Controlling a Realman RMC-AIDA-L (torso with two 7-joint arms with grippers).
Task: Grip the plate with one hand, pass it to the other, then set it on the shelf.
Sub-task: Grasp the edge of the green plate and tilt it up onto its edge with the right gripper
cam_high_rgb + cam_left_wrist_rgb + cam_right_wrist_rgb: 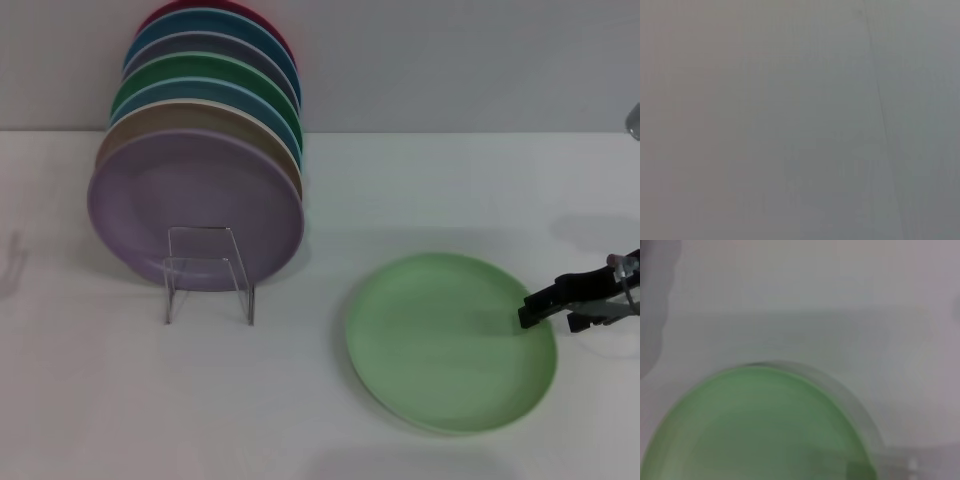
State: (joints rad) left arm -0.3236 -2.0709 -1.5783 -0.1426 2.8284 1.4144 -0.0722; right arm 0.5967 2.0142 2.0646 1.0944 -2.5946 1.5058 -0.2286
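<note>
Lying flat and face-up on the white table (pixel 300 400): the plate (pixel 450 340). Round, so no long axis and no pointing direction to speak of; seen only as a wide oval in the head view. Pale mint green, matte, plain, with a thin lighter edge along the near rim and a shallow, slightly darker well.

Reaching in from the robot's right, at table height: the right pincer (pixel 545 315), black and slim, its tip right at the plate's rim on that side. Apart, together or clamped on the rim: apart. Plate otherwise spread out directly ahead of the tip, toward the robot's left.

Well apart from the pincer, beyond the plate and far off to its left: the clear rack (pixel 208 275), upright, with a row of coloured plates standing on edge in it, a lilac plate (pixel 195 205) at the front.

Shown by the right wrist view alone: the plate (pixel 765 425) from close up, its curved rim pale against the table (pixel 840 290), and a soft shadow beyond the rim. Missing there, yet plain in the head view: rack, stacked plates, and the pincer's own shape.

From the left wrist view: only a flat grey surface with one thin dark line. Left pincer outside every view.
</note>
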